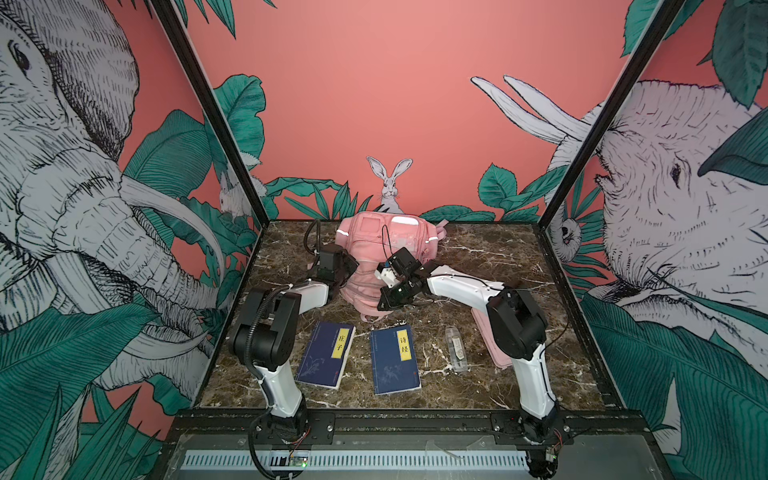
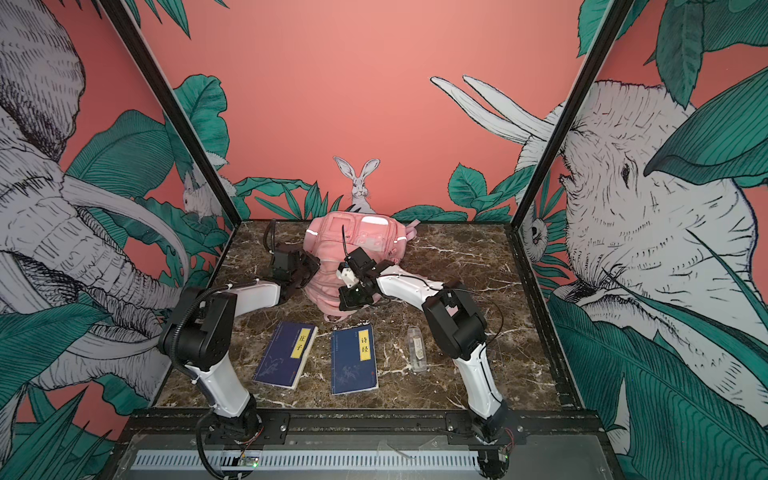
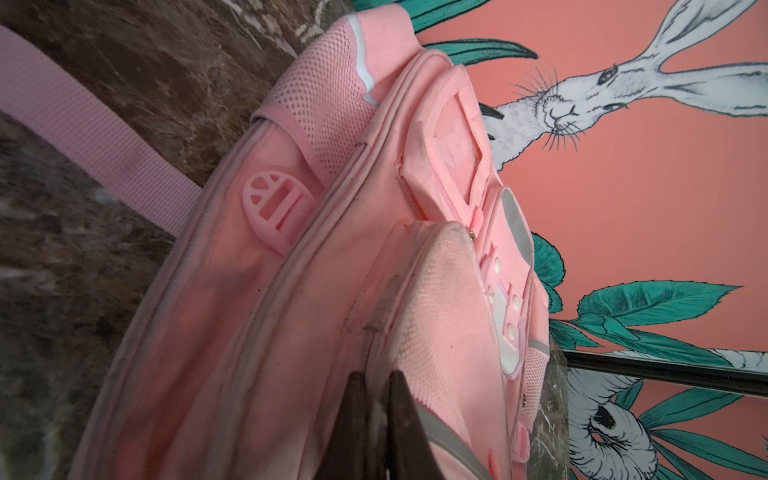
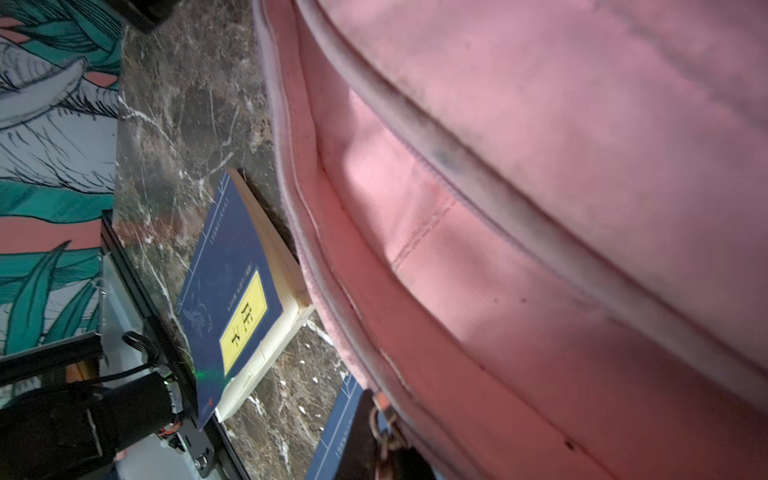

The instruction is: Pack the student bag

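Observation:
The student bag, a soft pink backpack with silver strips, lies at the middle back of the marble table in both top views. My left gripper is at the bag's left side. In the left wrist view it is shut, pinching a seam of the student bag. My right gripper is at the bag's near end. In the right wrist view it is shut on a metal zip pull on the edge of the student bag.
Two blue books lie in front of the bag, with a clear pen case to their right. A flat pink pencil case lies partly behind my right arm. Patterned walls close in the table on three sides.

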Controlling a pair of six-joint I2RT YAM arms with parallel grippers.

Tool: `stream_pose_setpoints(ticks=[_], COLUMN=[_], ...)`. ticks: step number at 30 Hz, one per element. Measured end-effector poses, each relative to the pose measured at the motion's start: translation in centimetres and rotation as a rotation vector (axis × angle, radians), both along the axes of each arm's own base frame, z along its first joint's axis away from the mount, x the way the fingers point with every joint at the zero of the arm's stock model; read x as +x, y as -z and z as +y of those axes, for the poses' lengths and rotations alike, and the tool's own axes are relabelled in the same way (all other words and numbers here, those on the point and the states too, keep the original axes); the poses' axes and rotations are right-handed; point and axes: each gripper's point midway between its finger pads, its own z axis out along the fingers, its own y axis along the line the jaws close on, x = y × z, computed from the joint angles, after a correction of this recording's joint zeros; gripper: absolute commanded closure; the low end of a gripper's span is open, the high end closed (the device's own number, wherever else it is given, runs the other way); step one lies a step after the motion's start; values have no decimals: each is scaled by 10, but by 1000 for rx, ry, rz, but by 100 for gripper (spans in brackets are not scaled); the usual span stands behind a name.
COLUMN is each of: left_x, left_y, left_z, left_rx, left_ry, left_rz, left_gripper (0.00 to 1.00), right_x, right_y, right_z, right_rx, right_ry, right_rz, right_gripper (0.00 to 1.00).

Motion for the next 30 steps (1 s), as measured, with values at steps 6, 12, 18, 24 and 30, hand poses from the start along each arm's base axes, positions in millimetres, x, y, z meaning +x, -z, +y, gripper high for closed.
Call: stream_pose_setpoints(ticks=[6,12,18,24,30], left_x=[0,3,7,12,17], left_y=[6,-1,-17,-18,8], left_z=[1,-3,-12,-28,-50], left_rx=[5,63,128,175,177], left_ry=[-4,46,147,283,430], left_rz=[13,62,61,90,148], left_gripper=[100,63,48,48,52], right_x=[-1,-2,5,7,9], right_y=[7,6,-6,-4,1], right_z=[18,4,-43,-93,-124], right_rx=[40,74,72,28,-17], right_ry=[21,35,66,91,102], right_rz=[58,65,59,65,66], right_gripper=[100,100,100,100,100])
